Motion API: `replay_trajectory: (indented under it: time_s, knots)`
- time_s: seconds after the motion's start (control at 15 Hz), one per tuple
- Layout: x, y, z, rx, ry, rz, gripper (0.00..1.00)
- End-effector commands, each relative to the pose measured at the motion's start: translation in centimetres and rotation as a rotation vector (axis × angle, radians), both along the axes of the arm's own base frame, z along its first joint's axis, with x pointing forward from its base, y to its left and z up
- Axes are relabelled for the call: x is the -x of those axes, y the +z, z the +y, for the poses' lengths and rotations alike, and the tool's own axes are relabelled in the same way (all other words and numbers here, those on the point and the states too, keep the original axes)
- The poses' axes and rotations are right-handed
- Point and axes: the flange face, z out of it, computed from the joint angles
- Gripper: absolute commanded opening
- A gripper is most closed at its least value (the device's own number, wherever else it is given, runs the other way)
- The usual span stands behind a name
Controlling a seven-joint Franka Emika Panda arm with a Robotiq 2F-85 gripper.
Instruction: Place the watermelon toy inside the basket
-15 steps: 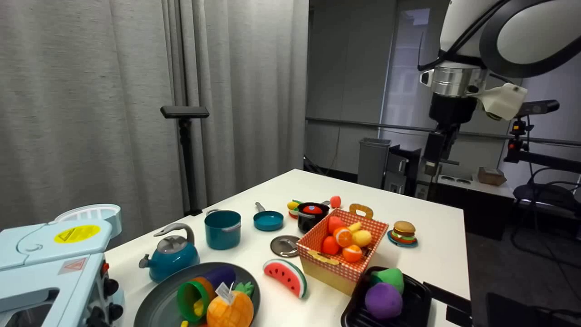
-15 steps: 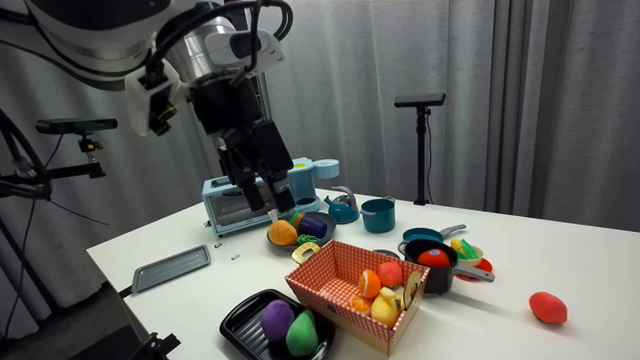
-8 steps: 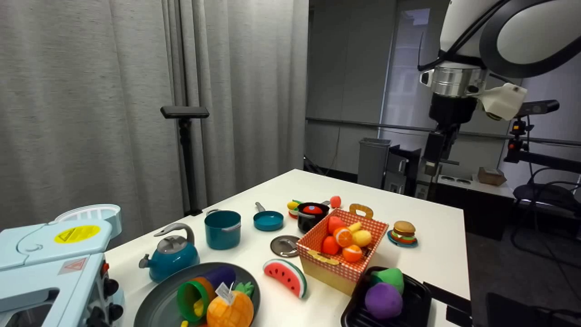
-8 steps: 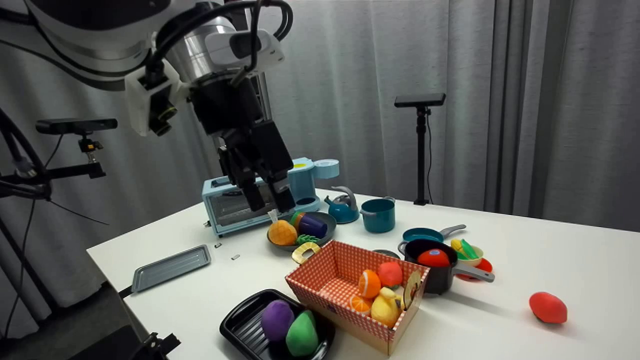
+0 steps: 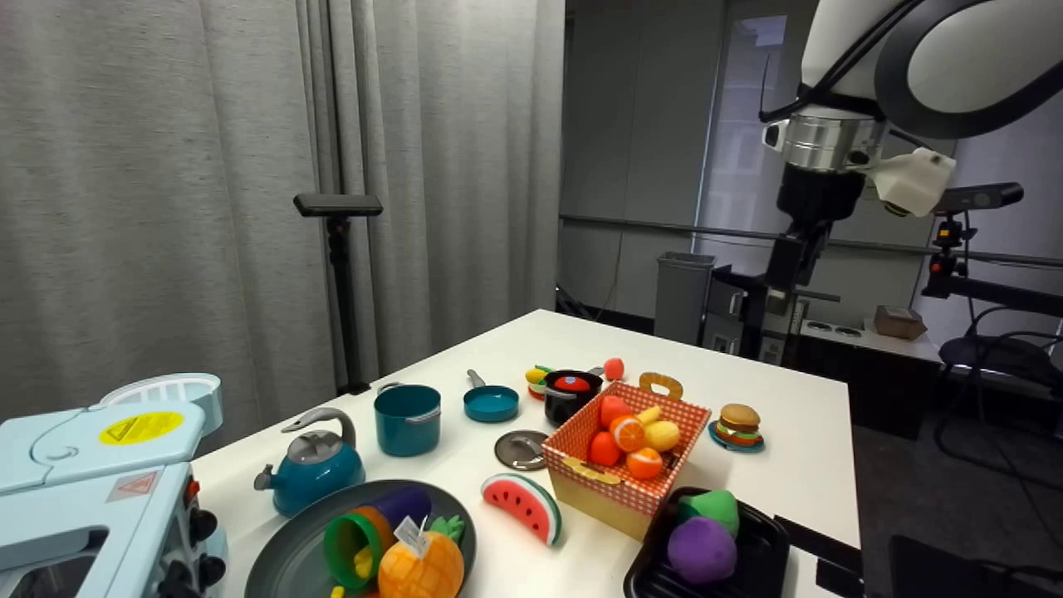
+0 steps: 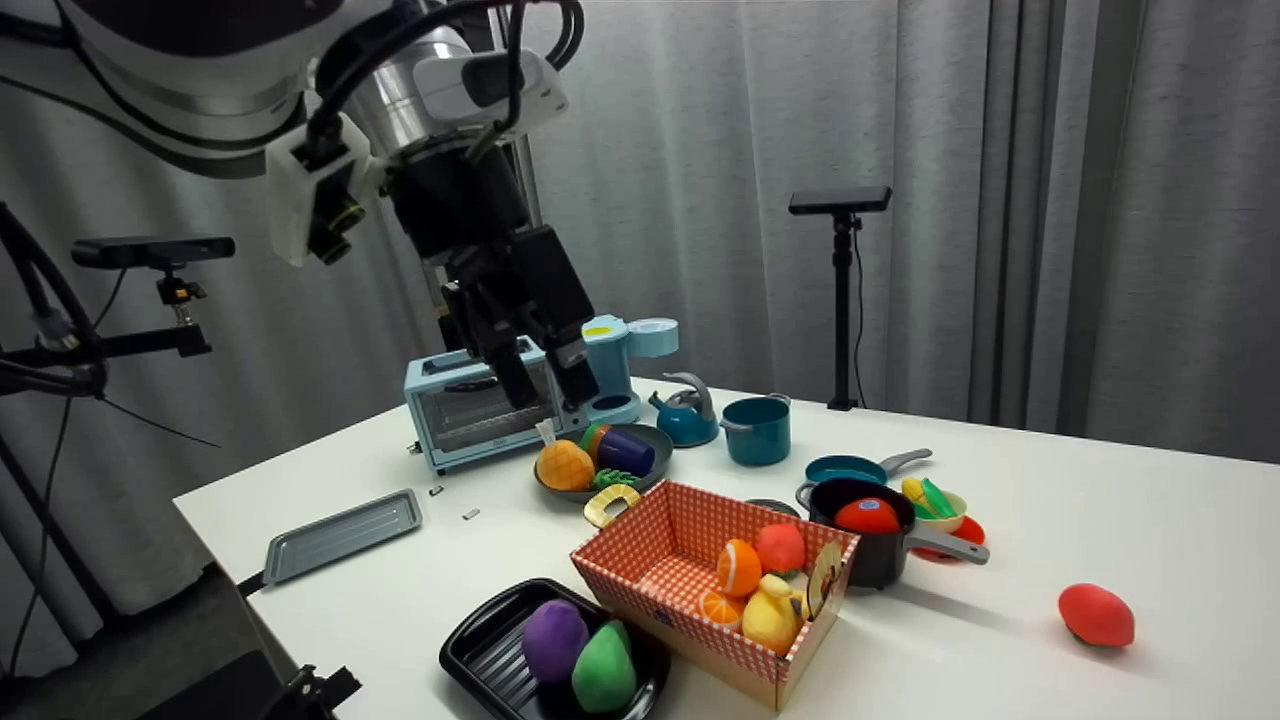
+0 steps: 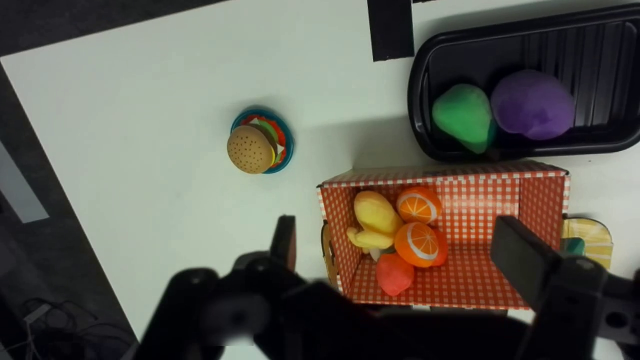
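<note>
Several toy fruits sit inside the red-checked basket, while the watermelon toy lies on the white table just beside it. Higher than the basket, the robot's gripper hangs in midair, its two fingers spread wide.

Grey pleated curtains hang from nine to twelve o'clock in an exterior view, behind the white table. A grey waste bin shows at three o'clock, dark floor at four, dimly lit.
</note>
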Motion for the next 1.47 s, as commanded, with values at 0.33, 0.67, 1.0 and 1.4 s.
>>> replay_trajectory:
  time_s: [0.33, 0.67, 1.0, 1.4]
  knots:
    - [-9.2, -1.6, 4.0, -0.092, 0.053, -0.05, 1.0]
    - [-14.3, -3.7, 7.2, -0.184, 0.078, 0.002, 1.0]
    - [-15.0, -5.2, 7.8, -0.165, 0.095, 0.021, 1.0]
    - [-15.6, -5.6, 7.9, -0.173, 0.106, 0.037, 1.0]
